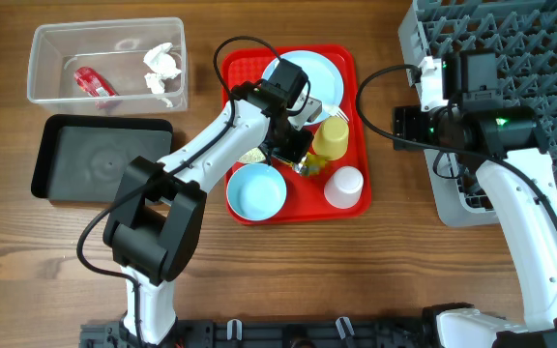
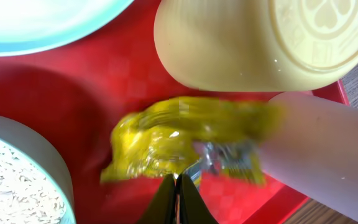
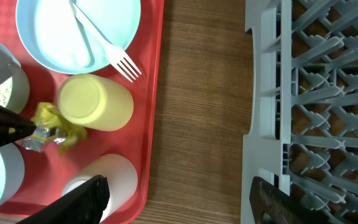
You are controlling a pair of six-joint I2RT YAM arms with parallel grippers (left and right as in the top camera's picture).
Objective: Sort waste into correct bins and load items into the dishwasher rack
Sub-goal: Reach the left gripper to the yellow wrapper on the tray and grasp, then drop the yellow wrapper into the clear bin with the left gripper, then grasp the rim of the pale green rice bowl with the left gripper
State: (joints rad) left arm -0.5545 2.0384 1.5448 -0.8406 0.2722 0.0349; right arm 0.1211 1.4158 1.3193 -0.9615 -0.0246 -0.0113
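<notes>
My left gripper (image 1: 299,159) (image 2: 179,182) is shut on the small yellow wrapper (image 2: 179,134) (image 3: 55,127), low over the red tray (image 1: 341,63). The wrapper lies between the yellow cup (image 1: 332,138) (image 2: 247,43) and the white cup (image 1: 344,186) (image 2: 319,155). A bowl of white rice-like grains (image 2: 11,180) sits just left of it, and an empty blue bowl (image 1: 256,190) is at the tray's front. The blue plate (image 1: 303,75) (image 3: 55,37) carries the white fork (image 3: 107,43) and spoon (image 3: 82,28). My right gripper (image 1: 409,126) (image 3: 179,205) hangs open over bare table between tray and dishwasher rack (image 1: 511,58) (image 3: 316,93).
The clear tub (image 1: 46,43) at the back left holds a red wrapper (image 1: 93,82) and crumpled white tissue (image 1: 161,68). The black tray (image 1: 100,159) lies in front of it. A strip of wooden table (image 3: 204,93) separates the red tray from the rack.
</notes>
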